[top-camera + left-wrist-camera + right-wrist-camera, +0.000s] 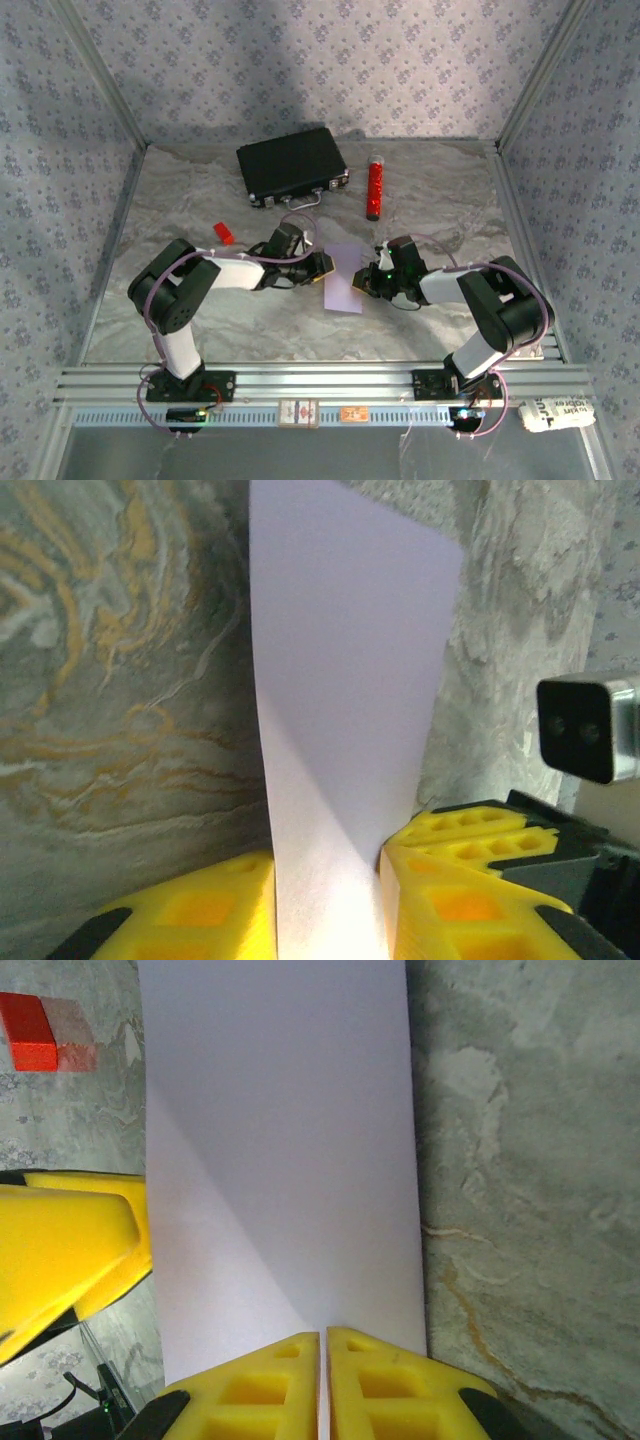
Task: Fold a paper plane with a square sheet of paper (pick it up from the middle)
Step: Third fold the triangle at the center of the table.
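Stretching across the whole floor of the walled cell, the marbled grey table (200, 330) carries everything else, and the black case (292, 162) at its far end serves as the marker for all places. On the near side of the black case, the left arm (185, 290) reaches in from the left and the right arm (500, 300) from the right, their wrists pointing at each other. The black case itself lies flat and closed, its handle turned toward the arms. The square sheet of paper (345, 278), pale lilac and showing as an upright oblong with a faint slanting crease (280, 1110), sits on the near side of the black case and a little to its right, between the two wrists. A red cylinder (375, 190) lies just to the right of the black case, apart from it. The left gripper (322, 266) meets the sheet's left edge; in the left wrist view its yellow jaws (328, 855) stand a little apart, with the paper (350, 680) running through the gap between them. The right gripper (368, 281) meets the sheet's right edge; in the right wrist view its jaws (322, 1338) are pinched almost together on the paper's border. A small red block (223, 233) rests to the near left of the black case, well clear of the sheet.
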